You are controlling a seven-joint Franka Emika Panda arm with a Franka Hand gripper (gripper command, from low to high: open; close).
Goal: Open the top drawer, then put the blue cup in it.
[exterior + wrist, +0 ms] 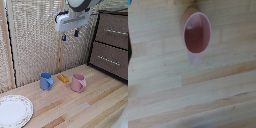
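Both drawers shut, gripper (70,35) high above table (90,105), fingers apart, empty.
Blue cup (46,81) and pink mug (78,82) flank small orange block (63,78).

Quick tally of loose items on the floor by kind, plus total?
Mugs: 2, the blue cup and the pink mug
Plates: 1, the white plate
Small orange objects: 1, the orange piece
Total: 4

The exterior view looks slightly down across the wooden worktop (95,100) from in front; the wrist view looks straight down, close, sharing the pink mug (78,82).
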